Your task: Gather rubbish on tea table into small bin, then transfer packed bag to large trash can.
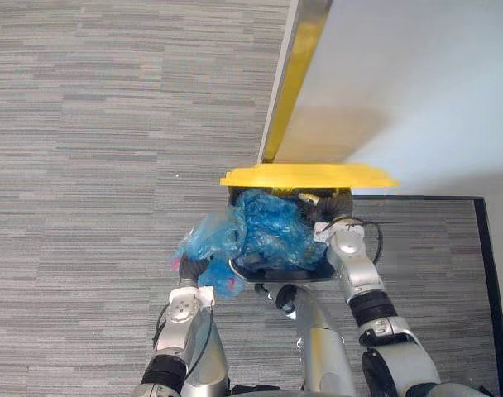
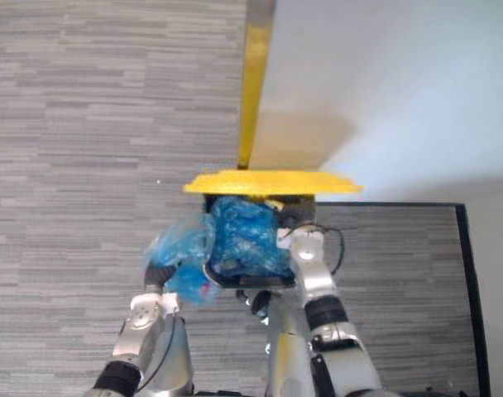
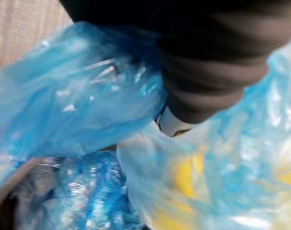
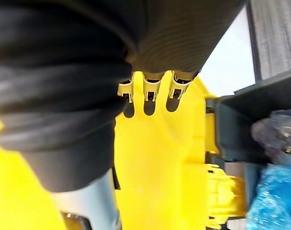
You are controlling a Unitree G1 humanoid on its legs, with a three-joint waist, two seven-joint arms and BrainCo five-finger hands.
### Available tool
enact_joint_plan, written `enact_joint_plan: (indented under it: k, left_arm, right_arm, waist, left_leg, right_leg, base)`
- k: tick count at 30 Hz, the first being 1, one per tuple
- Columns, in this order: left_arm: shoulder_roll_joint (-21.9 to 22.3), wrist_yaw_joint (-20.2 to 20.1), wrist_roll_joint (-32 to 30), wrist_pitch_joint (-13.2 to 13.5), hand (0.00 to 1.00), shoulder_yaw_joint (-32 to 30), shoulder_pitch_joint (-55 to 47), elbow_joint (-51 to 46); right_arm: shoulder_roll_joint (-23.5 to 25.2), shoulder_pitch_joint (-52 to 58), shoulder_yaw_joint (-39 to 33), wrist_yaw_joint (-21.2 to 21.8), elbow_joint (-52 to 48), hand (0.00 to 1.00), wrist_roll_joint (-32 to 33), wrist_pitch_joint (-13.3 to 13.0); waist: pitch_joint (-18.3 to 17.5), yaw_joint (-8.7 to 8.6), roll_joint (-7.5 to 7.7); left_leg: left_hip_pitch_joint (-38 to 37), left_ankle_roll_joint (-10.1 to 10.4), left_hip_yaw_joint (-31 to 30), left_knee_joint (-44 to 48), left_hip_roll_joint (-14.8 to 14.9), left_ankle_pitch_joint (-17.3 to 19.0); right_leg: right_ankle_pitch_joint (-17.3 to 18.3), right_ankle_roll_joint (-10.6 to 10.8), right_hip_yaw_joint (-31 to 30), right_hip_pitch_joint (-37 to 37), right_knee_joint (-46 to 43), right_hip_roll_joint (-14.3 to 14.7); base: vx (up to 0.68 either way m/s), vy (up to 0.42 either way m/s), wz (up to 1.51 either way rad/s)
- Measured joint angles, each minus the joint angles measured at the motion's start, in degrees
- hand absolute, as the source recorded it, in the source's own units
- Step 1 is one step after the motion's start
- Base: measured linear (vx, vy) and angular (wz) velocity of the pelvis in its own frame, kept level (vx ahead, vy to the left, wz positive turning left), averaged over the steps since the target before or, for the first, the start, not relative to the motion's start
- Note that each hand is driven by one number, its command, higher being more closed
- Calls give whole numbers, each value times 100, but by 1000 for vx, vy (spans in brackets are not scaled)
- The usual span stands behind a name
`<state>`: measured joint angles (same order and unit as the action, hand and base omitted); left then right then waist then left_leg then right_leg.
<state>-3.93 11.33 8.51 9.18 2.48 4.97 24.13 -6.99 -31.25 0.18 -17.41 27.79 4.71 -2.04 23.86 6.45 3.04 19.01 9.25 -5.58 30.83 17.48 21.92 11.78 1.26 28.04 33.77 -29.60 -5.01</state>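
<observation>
Robot hand on the left (image 3: 210, 67) is sunk into the crumpled plastic of the blue rubbish bag (image 1: 268, 231), its fingers clenched. Another blue bag lies in the mouth of the large trash can (image 4: 236, 129), a dark bin standing on grey carpet floor (image 1: 102, 124) beside a pale wall (image 1: 425, 83). The held bag hangs at the can's left rim, toward the left arm. The can's yellow lid (image 1: 309, 175) stands raised at the far side of the opening, seen edge-on from above. The right robot hand (image 4: 157, 43) is up against the lid on the can's right side. In its wrist view, the fingers (image 4: 150, 90) lie just at the yellow plastic, spread apart. Seen close in the left wrist view, yellow shapes show through the bag's thin blue film.
</observation>
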Motion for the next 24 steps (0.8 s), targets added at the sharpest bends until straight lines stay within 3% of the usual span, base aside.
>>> enact_joint_plan:
  k: [7, 24]
  left_arm:
    - [-219, 1, 182, 17, 100, 158, 24, -237]
    - [-452, -35, 964, 434, 100, 952, 606, -1833]
  right_arm:
    - [-175, -454, -12, -108, 487, 0, 173, 2]
    - [-1004, -1483, -28, -82, 1616, 0, 396, 105]
  waist:
    - [5, 5, 10]
    - [104, -8, 36]
  left_leg:
    - [1, -21, -156, -139, -6, -78]
    - [-9, -2, -151, -165, -142, -152]
  right_leg:
    - [-6, 8, 128, -94, 114, -3]
    - [-38, 62, 54, -184, 206, -84]
  base:
    - [-19, -38, 11]
    - [-4, -5, 2]
